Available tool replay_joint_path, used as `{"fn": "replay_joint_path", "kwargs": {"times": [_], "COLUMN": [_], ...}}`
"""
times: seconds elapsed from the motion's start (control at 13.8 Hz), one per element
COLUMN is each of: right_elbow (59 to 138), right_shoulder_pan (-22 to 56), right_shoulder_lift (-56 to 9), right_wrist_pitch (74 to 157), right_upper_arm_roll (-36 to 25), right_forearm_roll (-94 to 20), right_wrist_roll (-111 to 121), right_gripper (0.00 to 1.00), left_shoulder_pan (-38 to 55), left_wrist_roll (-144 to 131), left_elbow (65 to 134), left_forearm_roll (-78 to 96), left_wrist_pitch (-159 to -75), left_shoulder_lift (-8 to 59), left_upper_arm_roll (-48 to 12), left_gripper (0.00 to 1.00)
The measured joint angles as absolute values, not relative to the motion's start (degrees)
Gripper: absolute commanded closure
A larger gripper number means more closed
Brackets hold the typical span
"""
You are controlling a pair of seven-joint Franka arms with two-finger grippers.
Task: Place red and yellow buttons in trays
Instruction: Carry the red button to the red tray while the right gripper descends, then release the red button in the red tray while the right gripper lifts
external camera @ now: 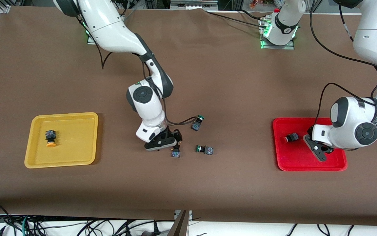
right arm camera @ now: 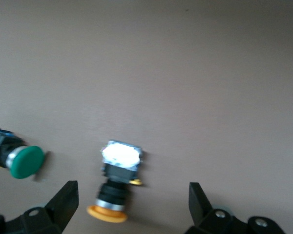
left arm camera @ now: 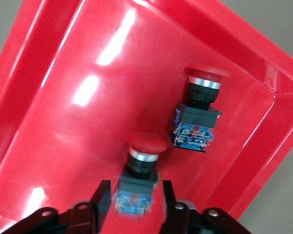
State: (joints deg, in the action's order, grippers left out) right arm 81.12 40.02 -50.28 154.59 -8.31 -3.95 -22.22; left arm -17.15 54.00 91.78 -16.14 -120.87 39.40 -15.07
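While the left gripper (left arm camera: pixel 134 197) brackets a red button (left arm camera: pixel 139 175) in the red tray (left arm camera: pixel 49 126), its jaws look about half open. Wide open, the right gripper (right arm camera: pixel 132 204) hangs over a yellow button (right arm camera: pixel 116 187).

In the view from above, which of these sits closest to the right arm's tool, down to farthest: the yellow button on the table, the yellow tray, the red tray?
From the right tool:
1. Yellow button, directly under it, mid-table.
2. Yellow tray, at the right arm's end.
3. Red tray, at the left arm's end.

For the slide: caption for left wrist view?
Left gripper over red tray, fingers flanking a red button; second red button beside.
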Motion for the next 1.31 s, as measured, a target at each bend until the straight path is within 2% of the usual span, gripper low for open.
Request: {"fn": "replay_joint_path", "kwargs": {"times": [0.22,0.44,0.51,0.58,0.65,0.8,1.09,1.31], "right_elbow": [77.67,75.16,74.97,74.92,74.91,74.78,74.06,71.77], "right_shoulder_pan": [40.72,40.69,40.66,40.65,40.65,40.61,40.51,38.71], "right_shoulder_lift": [-53.41,-56.26,-56.89,-57.51,-58.1,-58.66,-58.71,-57.41], "right_wrist_pitch": [154.89,156.59,157.38,158.44,159.43,160.29,160.1,150.6], "right_upper_arm_roll": [-8.41,-9.03,-9.15,-9.21,-9.24,-9.32,-9.65,-10.5], "right_forearm_roll": [-3.95,-3.95,-3.95,-3.95,-3.95,-3.95,-3.95,-3.93], "right_wrist_roll": [-24.99,-26.23,-26.37,-26.5,-26.57,-26.7,-26.71,-25.04], "right_gripper": [0.0,0.01,0.18,0.51,0.72,1.0,1.0,1.0], "left_shoulder_pan": [-17.12,-16.98,-16.95,-16.89,-16.84,-16.81,-16.91,-17.12], "left_wrist_roll": [54.04,46.93,43.7,40.37,37.08,30.45,17.75,11.37], "left_elbow": [90.66,88.96,88.24,87.39,86.38,83.97,75.18,70.82], "left_forearm_roll": [-15.83,-14.25,-14.15,-14.12,-13.86,-11.77,-9.01,-8.69], "left_wrist_pitch": [-119.49,-112.68,-110.59,-108.42,-106.44,-103.43,-93.23,-91.34], "left_shoulder_lift": [37.07,32.36,30.83,29.31,27.85,25.24,23.51,23.82], "left_upper_arm_roll": [-16.49,-19.34,-20.27,-21.05,-21.57,-22.03,-21.9,-21.6], "left_gripper": [0.0,0.0,0.0,0.0,0.0,0.0,0.0,0.0]}}
